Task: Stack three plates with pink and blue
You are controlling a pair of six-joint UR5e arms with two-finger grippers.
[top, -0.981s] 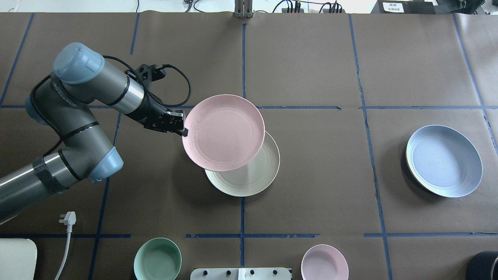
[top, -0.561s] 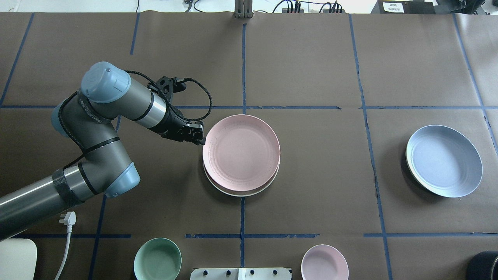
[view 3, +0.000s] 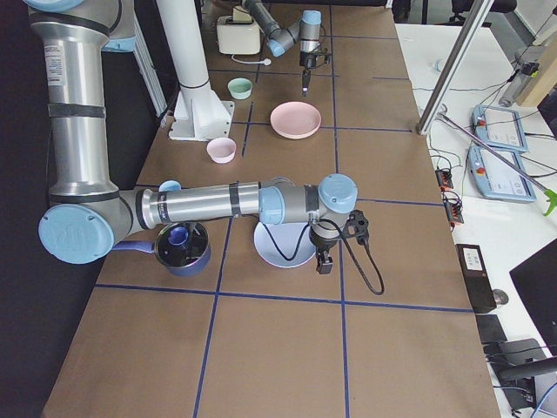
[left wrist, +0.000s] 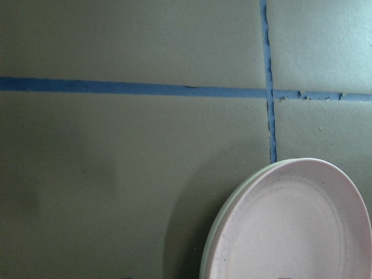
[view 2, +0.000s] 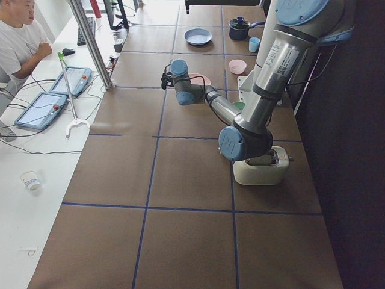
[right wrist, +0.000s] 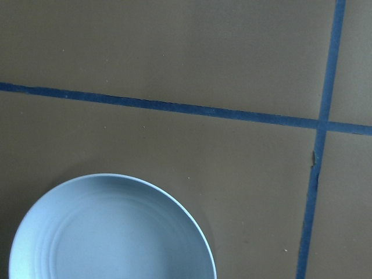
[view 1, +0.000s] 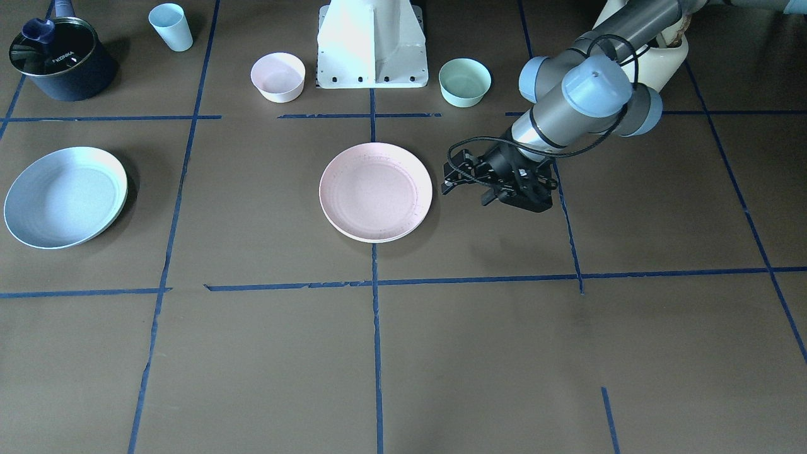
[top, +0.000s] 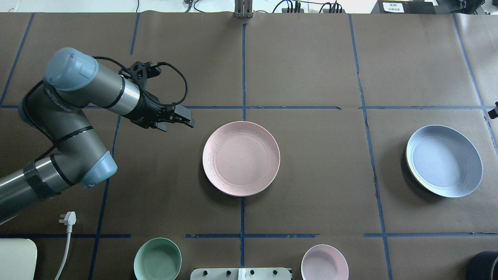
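The pale pink plate [top: 241, 158] lies flat on the cream-beige plate at the table's middle. Only a thin rim of the cream-beige plate [left wrist: 208, 251] shows under it. The pink plate also shows in the front view [view 1: 376, 192]. My left gripper [top: 189, 119] is open and empty, just left of the stack and apart from it. The light blue plate [top: 443, 160] lies alone at the far right, and fills the lower part of the right wrist view [right wrist: 110, 232]. My right gripper [view 3: 324, 259] hovers at the blue plate's outer edge; I cannot tell whether it is open or shut.
A mint-green bowl [top: 157, 258] and a small pink bowl [top: 325, 262] stand near the robot's base [view 1: 372, 44]. A dark pot [view 1: 60, 57] and a blue cup [view 1: 170, 26] stand at the robot's right. A white plug [top: 68, 219] lies by the left arm.
My left gripper carried the pink plate down onto the cream-beige plate, let it go, and drew back to the left. The blue plate has not moved.
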